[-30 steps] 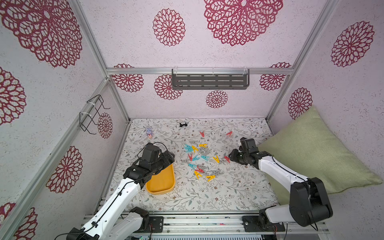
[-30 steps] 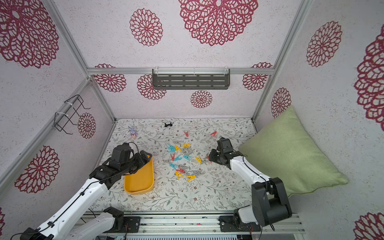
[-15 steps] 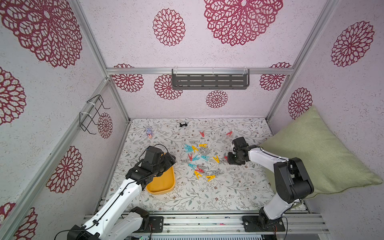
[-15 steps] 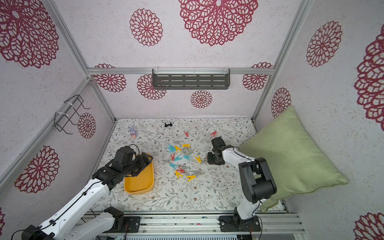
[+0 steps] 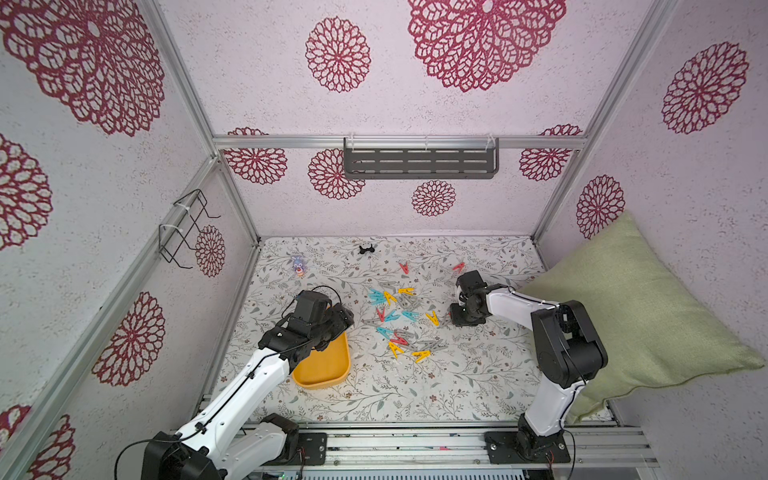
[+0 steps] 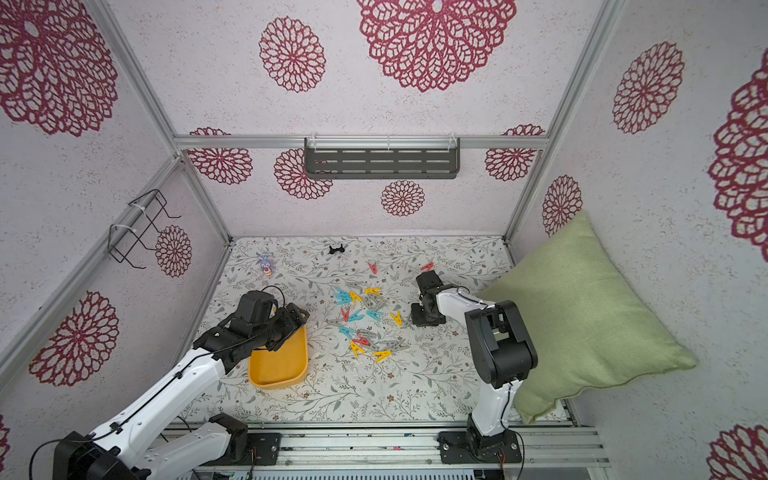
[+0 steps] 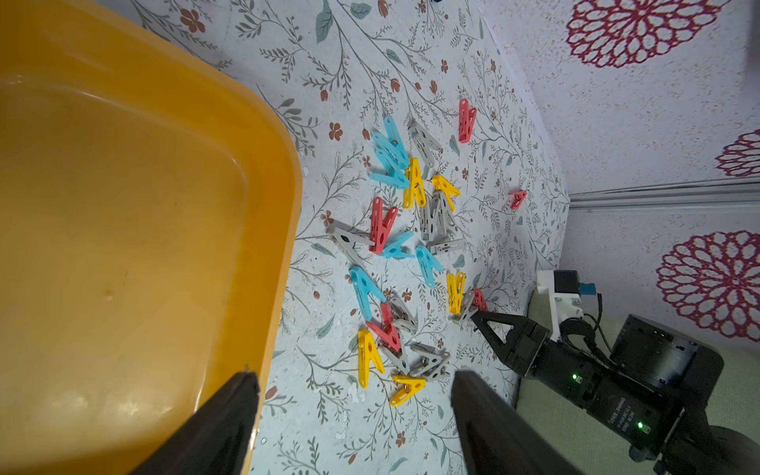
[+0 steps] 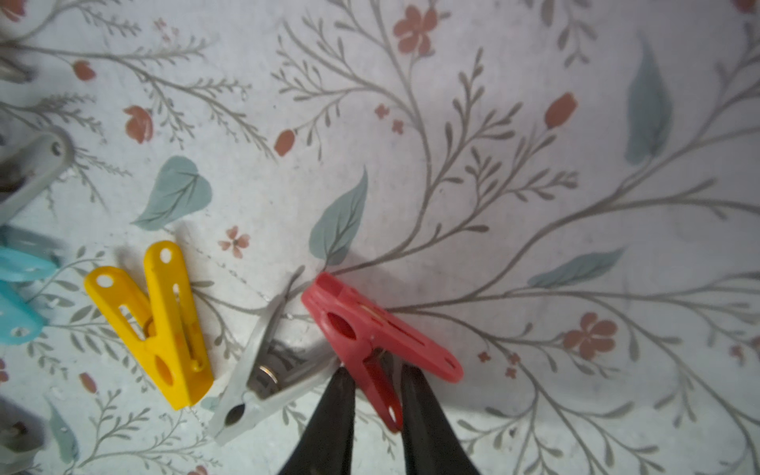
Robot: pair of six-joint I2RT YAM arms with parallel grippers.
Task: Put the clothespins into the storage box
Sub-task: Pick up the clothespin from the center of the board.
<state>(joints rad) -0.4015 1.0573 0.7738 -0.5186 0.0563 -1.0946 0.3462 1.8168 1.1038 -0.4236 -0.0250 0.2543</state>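
Note:
Several clothespins point(image 5: 399, 316) point(image 6: 365, 316) in red, yellow, teal and grey lie scattered mid-floor, also seen in the left wrist view point(image 7: 395, 246). The yellow-orange storage box point(image 5: 328, 370) point(image 6: 282, 365) point(image 7: 123, 205) sits to their left with nothing in the part that shows. My left gripper point(image 5: 345, 320) point(image 6: 297, 316) point(image 7: 353, 375) hovers open over the box's far rim, one finger above the rim, the other above the floor. My right gripper point(image 5: 455, 320) point(image 6: 415, 318) point(image 8: 378, 390) points down at the pile's right edge, closing on one leg of a red clothespin point(image 8: 370, 333) point(image 7: 479, 298). A grey clothespin point(image 8: 263, 370) touches it, and a yellow one point(image 8: 164, 325) lies beside.
A green pillow point(image 5: 623, 316) leans against the right wall, close behind the right arm. Near the back lie a black clip point(image 5: 366, 249) and a small blue bunny point(image 5: 297, 264), with two stray red pegs point(image 5: 404, 267) point(image 5: 458, 267). A grey shelf point(image 5: 419, 162) hangs on the back wall and a wire rack point(image 5: 183, 228) on the left wall.
The right arm folded and its gripper tipped down onto the red clothespin, jaws narrowing around its leg. The left gripper shifted slightly over the box's far end.

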